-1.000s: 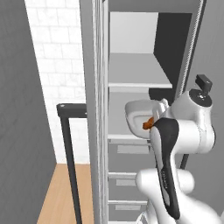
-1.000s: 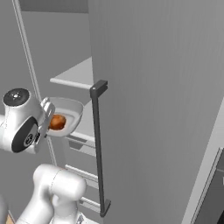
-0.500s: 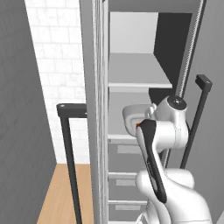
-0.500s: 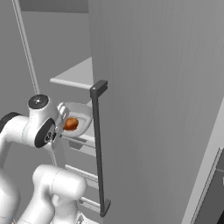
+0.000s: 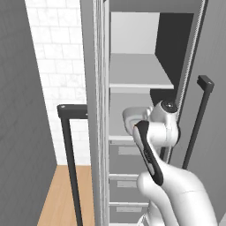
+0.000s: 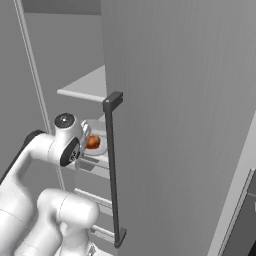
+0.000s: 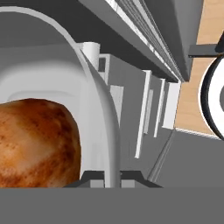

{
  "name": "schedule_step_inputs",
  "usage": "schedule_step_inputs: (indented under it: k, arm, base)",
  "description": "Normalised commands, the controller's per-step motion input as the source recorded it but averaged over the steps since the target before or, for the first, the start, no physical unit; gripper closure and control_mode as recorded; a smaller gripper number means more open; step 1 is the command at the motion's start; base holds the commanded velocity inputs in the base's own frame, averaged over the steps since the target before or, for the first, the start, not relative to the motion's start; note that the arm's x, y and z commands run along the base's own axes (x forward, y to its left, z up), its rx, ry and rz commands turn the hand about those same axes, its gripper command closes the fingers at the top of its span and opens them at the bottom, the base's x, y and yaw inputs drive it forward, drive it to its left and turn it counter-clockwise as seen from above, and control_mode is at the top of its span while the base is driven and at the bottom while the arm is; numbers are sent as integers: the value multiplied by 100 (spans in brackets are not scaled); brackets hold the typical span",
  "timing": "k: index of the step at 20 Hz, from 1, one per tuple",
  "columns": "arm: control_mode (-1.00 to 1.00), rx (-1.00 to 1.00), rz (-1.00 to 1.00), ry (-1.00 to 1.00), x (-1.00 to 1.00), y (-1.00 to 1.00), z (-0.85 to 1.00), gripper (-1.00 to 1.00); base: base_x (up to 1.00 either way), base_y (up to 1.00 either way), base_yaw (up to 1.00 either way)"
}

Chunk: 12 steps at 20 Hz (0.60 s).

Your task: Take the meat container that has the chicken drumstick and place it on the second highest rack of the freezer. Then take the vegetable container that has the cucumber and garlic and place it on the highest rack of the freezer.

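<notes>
I've got the gripper point(image 7: 113, 178) clamped on the rim of the meat container point(image 6: 98, 145), drumstick point(image 7: 37, 142) inside, container at the mouth of the freezer point(image 5: 132, 70) over the 2nd rack point(image 5: 121, 139). Best bet: keep it level, push deeper, lower flat before letting go.

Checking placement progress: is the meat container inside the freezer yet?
Partly in: the meat container sits over the second-highest rack, gripper clamped on its rim.
</notes>
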Motion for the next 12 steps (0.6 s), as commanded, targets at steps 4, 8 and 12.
schedule_step_inputs:
  k: [4, 8, 12]
  arm:
    - [-100, -1, -4, 7, 68, 0, -47, 100]
    - [-100, 0, -3, 6, 67, 0, -27, 100]
    - [-100, 0, 0, 0, 61, 0, -11, 100]
  base:
    - [0, 0, 0]
    - [0, 0, 0]
    - [0, 0, 0]
